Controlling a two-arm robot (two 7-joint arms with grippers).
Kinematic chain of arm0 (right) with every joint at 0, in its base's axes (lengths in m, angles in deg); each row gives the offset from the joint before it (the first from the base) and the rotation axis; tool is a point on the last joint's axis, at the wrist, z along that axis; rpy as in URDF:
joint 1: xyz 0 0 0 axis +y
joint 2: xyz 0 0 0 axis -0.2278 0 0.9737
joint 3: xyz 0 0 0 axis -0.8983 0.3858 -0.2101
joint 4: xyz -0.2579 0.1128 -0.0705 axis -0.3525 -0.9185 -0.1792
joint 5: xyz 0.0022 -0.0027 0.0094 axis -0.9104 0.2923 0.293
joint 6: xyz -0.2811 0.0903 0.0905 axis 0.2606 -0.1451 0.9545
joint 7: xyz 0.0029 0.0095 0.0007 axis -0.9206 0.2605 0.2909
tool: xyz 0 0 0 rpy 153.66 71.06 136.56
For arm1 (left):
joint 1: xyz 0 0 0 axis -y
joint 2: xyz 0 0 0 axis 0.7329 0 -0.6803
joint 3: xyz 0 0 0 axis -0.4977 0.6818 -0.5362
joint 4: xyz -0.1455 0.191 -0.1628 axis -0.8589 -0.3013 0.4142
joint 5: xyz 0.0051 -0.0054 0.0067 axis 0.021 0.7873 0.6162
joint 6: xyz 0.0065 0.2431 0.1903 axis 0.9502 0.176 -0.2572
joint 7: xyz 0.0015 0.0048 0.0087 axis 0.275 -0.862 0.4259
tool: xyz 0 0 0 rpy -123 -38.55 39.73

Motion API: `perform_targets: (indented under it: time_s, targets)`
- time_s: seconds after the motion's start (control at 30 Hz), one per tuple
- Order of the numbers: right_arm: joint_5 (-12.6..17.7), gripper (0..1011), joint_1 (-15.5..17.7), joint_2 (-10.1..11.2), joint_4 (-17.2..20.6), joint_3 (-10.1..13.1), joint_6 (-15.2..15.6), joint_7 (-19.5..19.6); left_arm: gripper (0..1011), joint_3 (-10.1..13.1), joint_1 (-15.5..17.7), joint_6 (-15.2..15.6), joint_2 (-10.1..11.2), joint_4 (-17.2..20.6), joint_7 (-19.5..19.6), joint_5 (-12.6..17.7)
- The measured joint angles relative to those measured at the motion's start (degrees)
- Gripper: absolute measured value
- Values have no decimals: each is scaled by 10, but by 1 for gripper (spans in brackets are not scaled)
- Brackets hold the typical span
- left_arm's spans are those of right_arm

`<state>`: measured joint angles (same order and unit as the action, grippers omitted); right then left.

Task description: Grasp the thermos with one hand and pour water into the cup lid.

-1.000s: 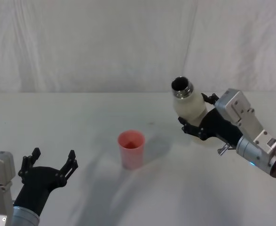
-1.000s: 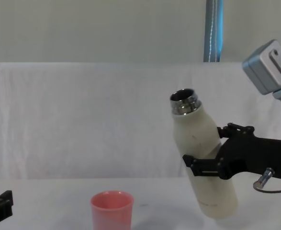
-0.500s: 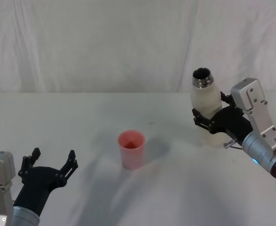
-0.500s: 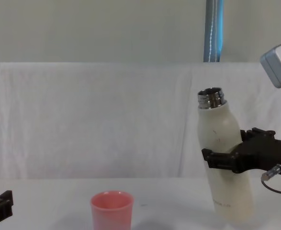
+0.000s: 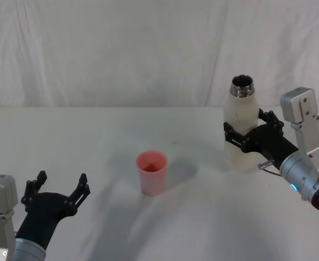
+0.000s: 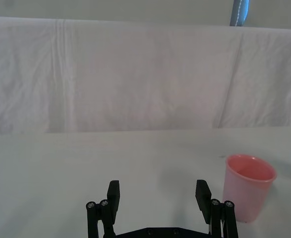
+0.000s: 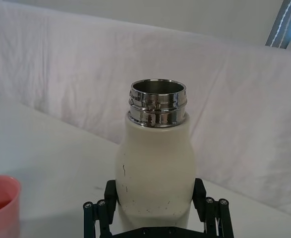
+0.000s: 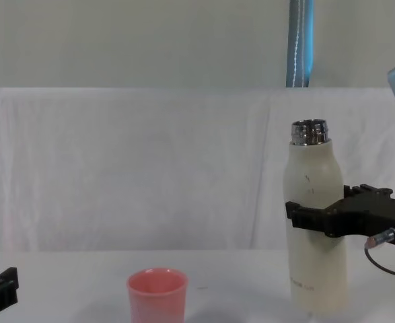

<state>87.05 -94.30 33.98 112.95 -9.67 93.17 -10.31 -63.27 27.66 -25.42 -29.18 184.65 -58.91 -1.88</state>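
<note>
Right tool (image 5: 249,137) clamps upright thermos (image 5: 241,120); cup lid (image 5: 151,172) apart.

Pretty plain setup here. White table (image 5: 94,141) with a matte top, soft shadows falling toward 7 o'clock or so. Behind it, at 12 o'clock, hangs a wrinkled white cloth backdrop (image 8: 116,168) with vertical creases running down to the table's far edge. In the chest view a pale grey wall (image 8: 116,40) shows above the cloth, with a blue-grey vertical pole (image 8: 300,44) standing up at roughly 1 o'clock. Lighting's even and diffuse.
</note>
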Motion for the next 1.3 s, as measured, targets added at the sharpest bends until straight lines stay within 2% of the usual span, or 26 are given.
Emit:
perform_targets:
  time_s: [0.27, 0.7, 1.07, 1.3]
  targets:
    - [8, 948, 17, -4, 17, 0, -2, 8, 1001, 0, 0, 0, 0, 0, 0, 0]
    - [-17, 948, 38, -11, 36, 9, 5, 49, 1001, 0, 0, 0, 0, 0, 0, 0]
    - [-14, 948, 47, -19, 35, 17, 13, 47, 1001, 0, 0, 0, 0, 0, 0, 0]
    - [-3, 948, 48, -32, 26, 21, 13, 45, 1001, 0, 0, 0, 0, 0, 0, 0]
